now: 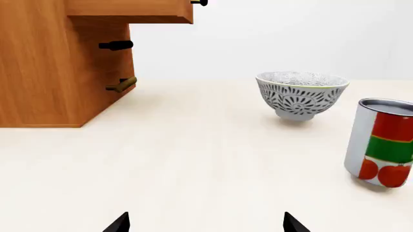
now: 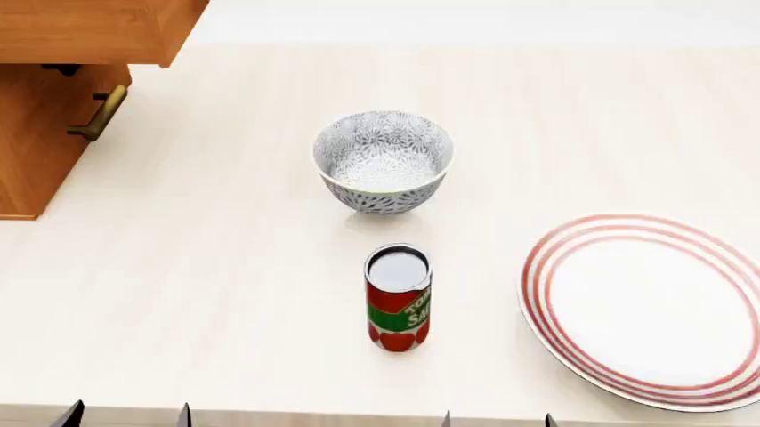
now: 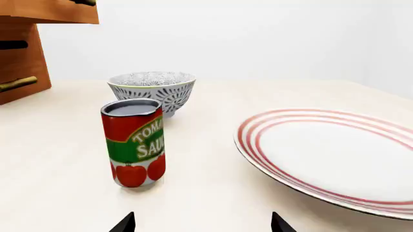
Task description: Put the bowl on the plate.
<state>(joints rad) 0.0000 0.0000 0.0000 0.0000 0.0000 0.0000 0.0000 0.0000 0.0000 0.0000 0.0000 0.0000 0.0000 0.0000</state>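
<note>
The bowl (image 2: 383,160), white with a fine grey-black floral pattern, stands upright near the middle of the table; it also shows as the bowl (image 1: 302,94) and the bowl (image 3: 152,90). The plate (image 2: 647,308), white with red rings, lies flat at the right, seen again as the plate (image 3: 335,155). My left gripper (image 2: 125,415) and right gripper (image 2: 497,420) sit at the near table edge, only their black tips showing. Both the left gripper (image 1: 205,223) and the right gripper (image 3: 201,223) are open with nothing between the fingers, well short of the bowl.
A red and green tomato sauce can (image 2: 398,298) stands upright between the bowl and the near edge, left of the plate. A wooden cabinet (image 2: 53,89) with an open drawer and brass handles (image 2: 100,114) occupies the far left corner.
</note>
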